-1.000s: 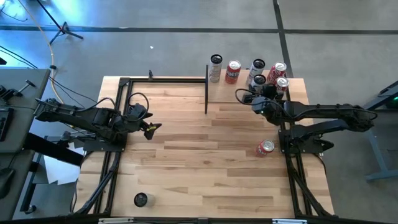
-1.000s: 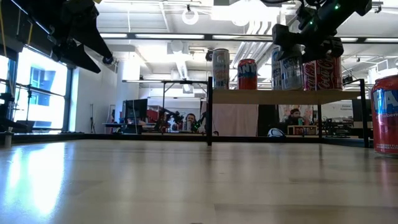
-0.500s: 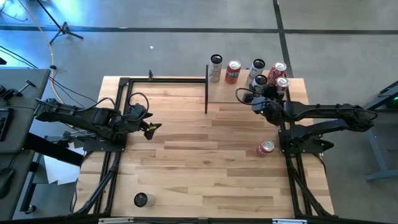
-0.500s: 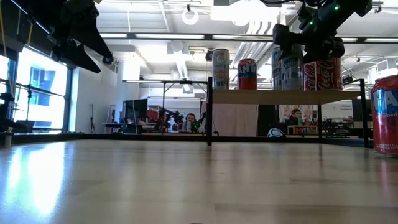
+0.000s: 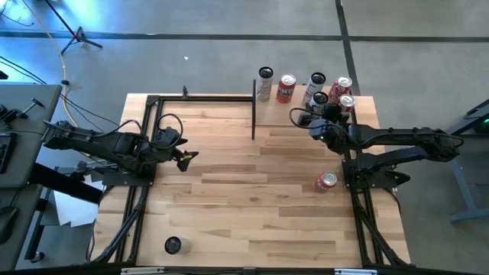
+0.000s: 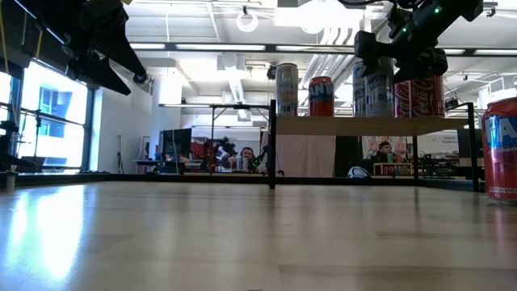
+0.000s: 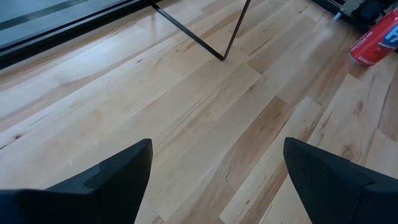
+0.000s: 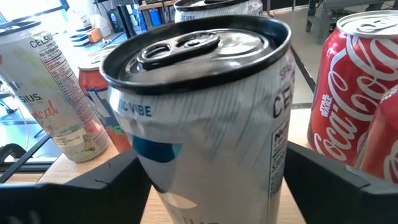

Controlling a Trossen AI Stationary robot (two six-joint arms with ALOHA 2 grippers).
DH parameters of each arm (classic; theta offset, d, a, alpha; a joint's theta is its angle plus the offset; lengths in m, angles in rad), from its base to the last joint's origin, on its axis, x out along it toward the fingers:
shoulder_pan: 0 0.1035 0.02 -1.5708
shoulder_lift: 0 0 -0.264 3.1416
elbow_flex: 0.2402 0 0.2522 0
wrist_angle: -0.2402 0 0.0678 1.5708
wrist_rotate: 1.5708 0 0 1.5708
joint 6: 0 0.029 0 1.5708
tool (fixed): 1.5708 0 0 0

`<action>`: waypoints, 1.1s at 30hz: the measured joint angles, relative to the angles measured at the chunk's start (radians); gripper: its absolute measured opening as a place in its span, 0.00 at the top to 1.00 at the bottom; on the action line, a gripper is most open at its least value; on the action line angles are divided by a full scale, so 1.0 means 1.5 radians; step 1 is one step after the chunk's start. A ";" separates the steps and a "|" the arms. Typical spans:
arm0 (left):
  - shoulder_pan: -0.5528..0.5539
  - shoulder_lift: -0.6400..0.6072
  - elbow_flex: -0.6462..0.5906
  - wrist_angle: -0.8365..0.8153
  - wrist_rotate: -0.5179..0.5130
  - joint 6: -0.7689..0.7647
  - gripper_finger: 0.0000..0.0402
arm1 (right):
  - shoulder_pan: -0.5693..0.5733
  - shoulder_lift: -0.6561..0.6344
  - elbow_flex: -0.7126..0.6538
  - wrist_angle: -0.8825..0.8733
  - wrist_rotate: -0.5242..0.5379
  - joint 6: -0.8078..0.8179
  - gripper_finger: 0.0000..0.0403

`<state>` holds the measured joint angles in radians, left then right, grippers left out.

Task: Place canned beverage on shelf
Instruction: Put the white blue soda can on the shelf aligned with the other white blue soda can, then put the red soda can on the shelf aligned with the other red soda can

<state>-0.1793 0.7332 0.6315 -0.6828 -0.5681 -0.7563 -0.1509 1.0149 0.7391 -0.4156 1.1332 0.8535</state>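
right claw [image 5: 321, 114]: fingers parted either side of white can [image 8: 205, 118] | can upright on shelf [image 6: 363, 124]

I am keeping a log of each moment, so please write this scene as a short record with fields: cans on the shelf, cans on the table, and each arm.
shelf: holds six cans, among them two red cola cans
right claw: at the shelf, jaws on either side of the white can, which stands upright there
left claw: open, empty, above the table's left side
table: one red can at right; one dark can near the front left
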 joint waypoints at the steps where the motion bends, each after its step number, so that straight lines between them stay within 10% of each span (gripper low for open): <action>1: 0.000 0.000 0.000 0.000 0.000 0.000 0.16 | 0.000 0.000 0.000 0.000 0.000 0.000 0.19; 9: 0.000 0.000 0.000 0.000 0.000 0.000 0.16 | 0.028 0.000 0.000 -0.016 -0.001 0.001 0.02; 33: 0.000 0.000 0.000 0.000 0.000 0.000 0.16 | 0.153 -0.028 0.000 -0.266 -0.136 0.286 0.01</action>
<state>-0.1791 0.7330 0.6315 -0.6830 -0.5678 -0.7563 0.0786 0.9722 0.7391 -0.8154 0.9297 1.2827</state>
